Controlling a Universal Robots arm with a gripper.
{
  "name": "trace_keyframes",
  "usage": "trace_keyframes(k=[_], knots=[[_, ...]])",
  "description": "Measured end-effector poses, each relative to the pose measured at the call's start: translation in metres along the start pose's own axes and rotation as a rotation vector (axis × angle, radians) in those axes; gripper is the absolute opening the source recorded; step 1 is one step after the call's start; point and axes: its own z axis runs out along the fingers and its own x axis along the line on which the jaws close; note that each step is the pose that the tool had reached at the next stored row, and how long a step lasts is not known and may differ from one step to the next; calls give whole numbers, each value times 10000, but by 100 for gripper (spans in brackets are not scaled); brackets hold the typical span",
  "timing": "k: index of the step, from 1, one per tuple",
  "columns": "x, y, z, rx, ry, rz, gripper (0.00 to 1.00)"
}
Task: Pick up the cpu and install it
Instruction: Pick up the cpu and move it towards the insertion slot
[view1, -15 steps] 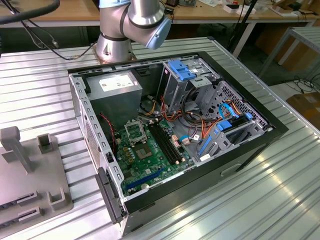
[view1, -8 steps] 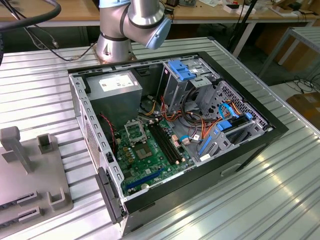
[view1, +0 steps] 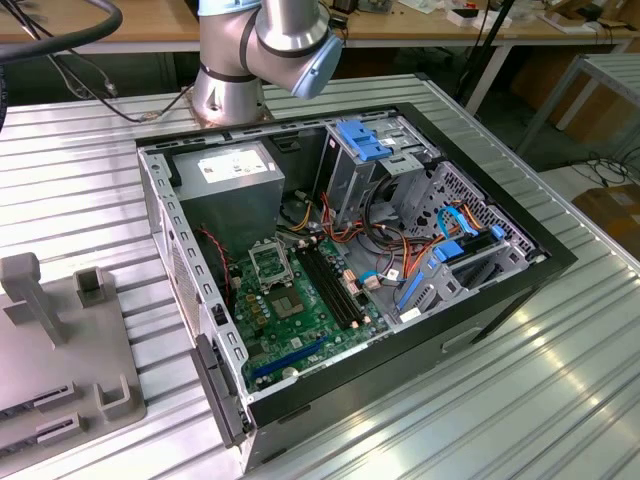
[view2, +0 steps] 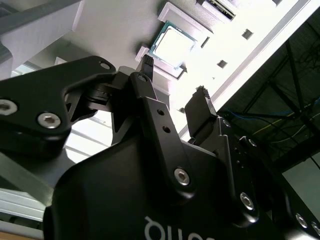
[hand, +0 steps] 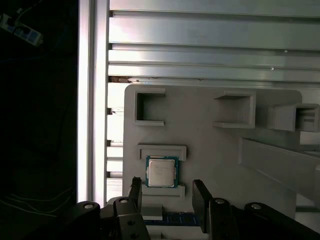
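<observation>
Cpu (hand: 161, 171) lies flat on the grey fixture tray (hand: 210, 145), nested between two low raised ledges, its silver metal face turned up at the camera. It is square, with no long axis, and its edges run parallel to the ledges. I have the gripper (hand: 166, 186) hanging just above it, pointing down at the tray. The jaws are spread wider than the part and hold nothing.

In the exterior view the arm's base (view1: 232, 90) stands at upper centre, behind the open computer case (view1: 480, 290). The green motherboard (view1: 300, 310) and its silver-framed socket (view1: 270, 262) lie uncovered inside.
</observation>
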Motion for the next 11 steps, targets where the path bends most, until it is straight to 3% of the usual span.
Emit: trace_keyframes(k=[4, 11], knots=[[-1, 0, 35, -1, -1, -1, 53], [-1, -16, 170, 0, -1, 55, 53]])
